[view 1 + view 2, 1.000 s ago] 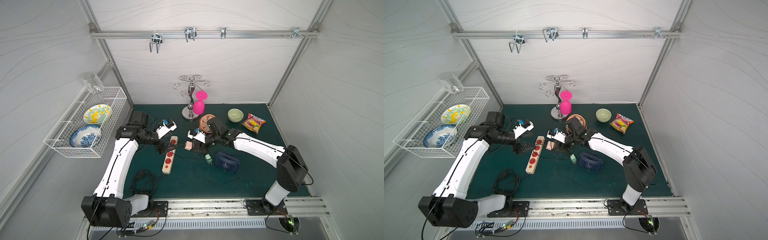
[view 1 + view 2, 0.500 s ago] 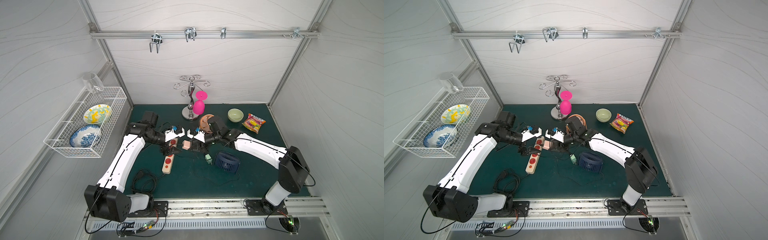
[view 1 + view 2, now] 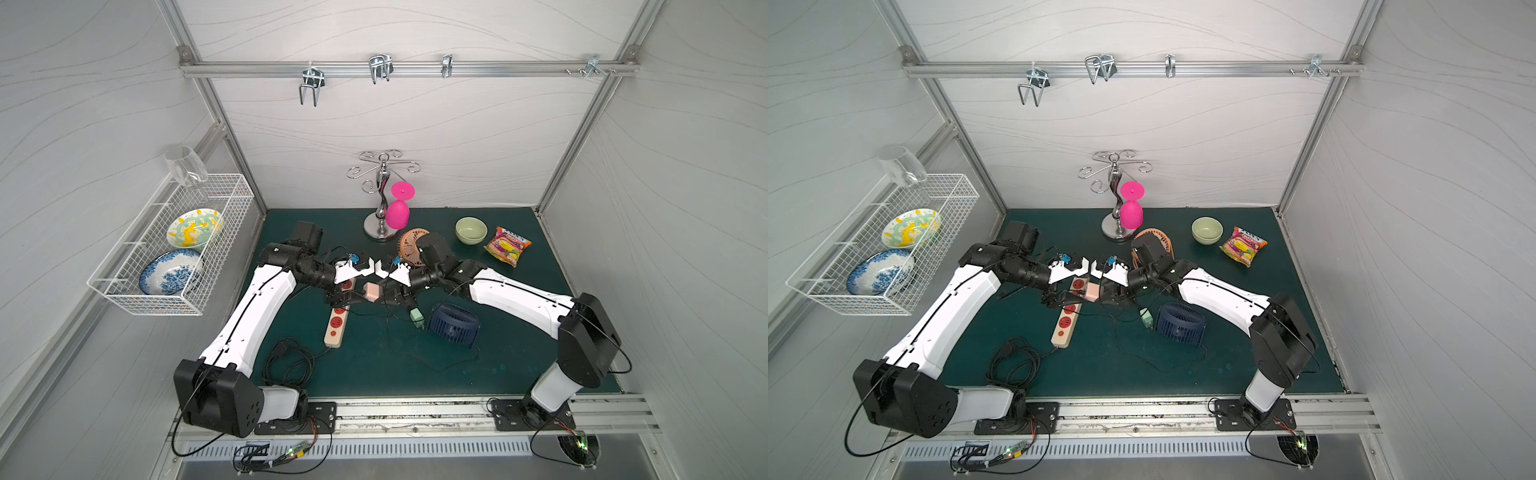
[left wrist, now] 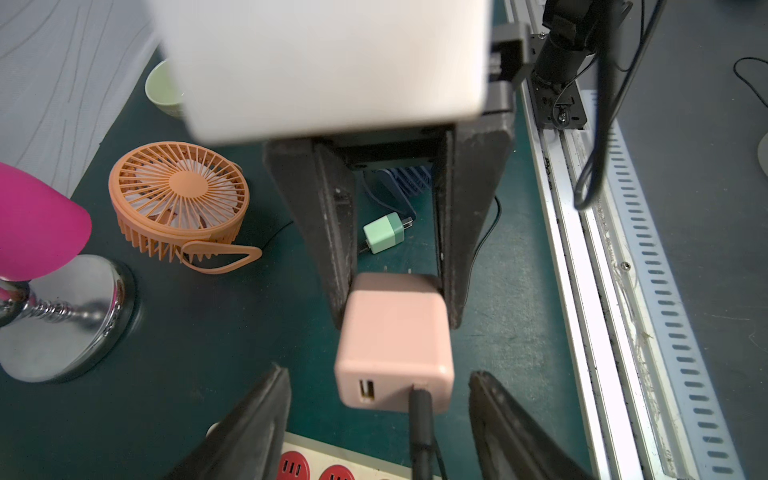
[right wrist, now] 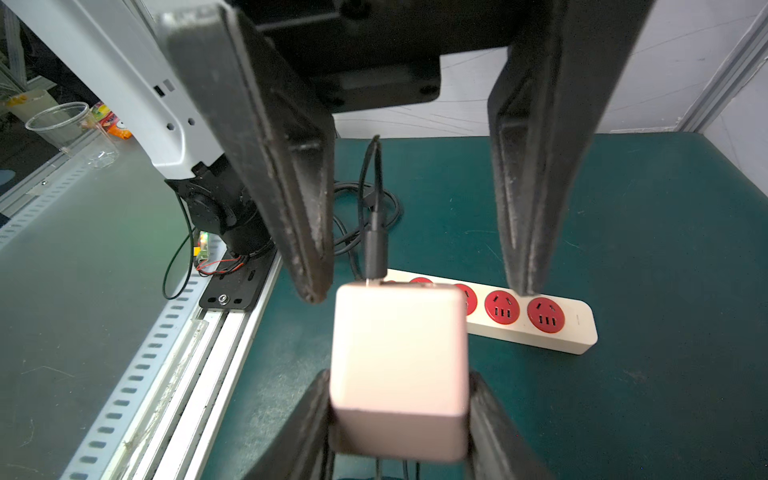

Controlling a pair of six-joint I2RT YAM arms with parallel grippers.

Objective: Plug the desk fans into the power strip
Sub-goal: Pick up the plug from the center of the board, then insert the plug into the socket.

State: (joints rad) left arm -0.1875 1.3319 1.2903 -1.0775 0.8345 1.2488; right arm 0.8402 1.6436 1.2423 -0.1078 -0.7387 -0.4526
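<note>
The right gripper [image 4: 395, 299] was clamped on a pink charger [image 4: 392, 353], one finger against each of two opposite sides, and the charger was held clear of the mat [image 4: 187, 332]. Its two prongs were turned back toward that gripper's palm. A black cable [image 4: 419, 411] was plugged into the opposite face, which was turned toward the left gripper [image 5: 419, 291]. The left gripper was set nose to nose with the right one, its jaws spread to either side of the charger with a gap on both sides, so nothing was gripped by it.

The power strip [image 3: 334, 328] was laid flat on the mat under the left gripper, sockets up. Its long axis was pointed from beneath that gripper toward the arms' bases, slightly slanted. A coil of black cord [image 3: 286, 365] was seen just past the near end. In both top views the charger appeared just beside the strip's far end, on the right gripper's side.

Below the right gripper's wrist a green charger [image 3: 417, 313] and a blue fan [image 3: 453, 326] were set on the mat, apart from the strip. Bare mat was left between strip and green charger, crossed only by thin cable. An orange fan [image 4: 178, 199] was seen behind the right gripper, toward the back wall. The mat's front edge was bounded by a metal rail [image 3: 415, 409].
</note>
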